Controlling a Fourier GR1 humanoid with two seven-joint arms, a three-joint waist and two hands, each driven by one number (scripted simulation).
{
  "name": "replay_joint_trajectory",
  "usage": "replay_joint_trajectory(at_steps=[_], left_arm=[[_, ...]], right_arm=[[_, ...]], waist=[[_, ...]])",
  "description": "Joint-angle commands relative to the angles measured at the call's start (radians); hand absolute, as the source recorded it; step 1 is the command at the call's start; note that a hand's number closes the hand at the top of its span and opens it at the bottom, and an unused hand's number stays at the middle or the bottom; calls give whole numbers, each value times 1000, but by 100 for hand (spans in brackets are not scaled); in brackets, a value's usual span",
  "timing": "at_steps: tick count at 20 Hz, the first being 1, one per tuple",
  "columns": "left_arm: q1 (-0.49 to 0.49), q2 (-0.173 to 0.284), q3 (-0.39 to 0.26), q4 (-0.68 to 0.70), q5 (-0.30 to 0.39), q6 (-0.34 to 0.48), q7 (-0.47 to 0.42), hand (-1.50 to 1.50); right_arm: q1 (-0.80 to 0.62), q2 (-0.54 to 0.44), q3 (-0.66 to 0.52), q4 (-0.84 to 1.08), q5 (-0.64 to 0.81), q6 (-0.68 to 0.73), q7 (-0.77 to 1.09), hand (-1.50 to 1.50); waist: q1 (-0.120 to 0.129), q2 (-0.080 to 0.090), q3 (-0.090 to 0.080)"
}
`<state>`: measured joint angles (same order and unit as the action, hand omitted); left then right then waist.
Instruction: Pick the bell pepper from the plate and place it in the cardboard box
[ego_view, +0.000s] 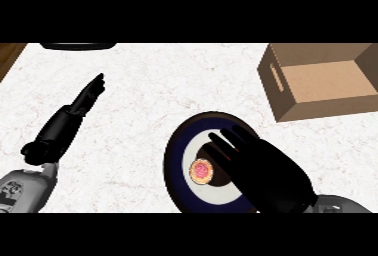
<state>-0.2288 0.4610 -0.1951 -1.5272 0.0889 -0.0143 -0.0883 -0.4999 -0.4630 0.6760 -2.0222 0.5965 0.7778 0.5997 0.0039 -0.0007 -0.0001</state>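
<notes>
A dark blue plate with a white ring around a dark brown middle lies on the counter, low and right of centre. On it sits the bell pepper, small, round, orange with a pink centre. My right hand hovers over the plate's right half, fingers straight and spread, open, just right of the pepper and hiding part of the plate. The cardboard box stands open at the upper right, with a slot handle in its left wall. My left hand rests at the left, fingers straight and pointing up, open and holding nothing.
A dark object shows at the counter's far edge, upper left. Brown wood borders the counter at the top left corner. The white marble counter stretches between the left hand, the plate and the box.
</notes>
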Motion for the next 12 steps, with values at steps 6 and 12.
replay_joint_trajectory(at_steps=[6,12], left_arm=[[-34,-30,77,77,-29,-77,-14,0],[-93,-51,115,46,-36,-105,71,0]], right_arm=[[113,36,65,-1,218,-42,-64,-150],[57,45,1,169,303,-75,-194,-150]], waist=[[-8,0,0],[-5,1,0]])
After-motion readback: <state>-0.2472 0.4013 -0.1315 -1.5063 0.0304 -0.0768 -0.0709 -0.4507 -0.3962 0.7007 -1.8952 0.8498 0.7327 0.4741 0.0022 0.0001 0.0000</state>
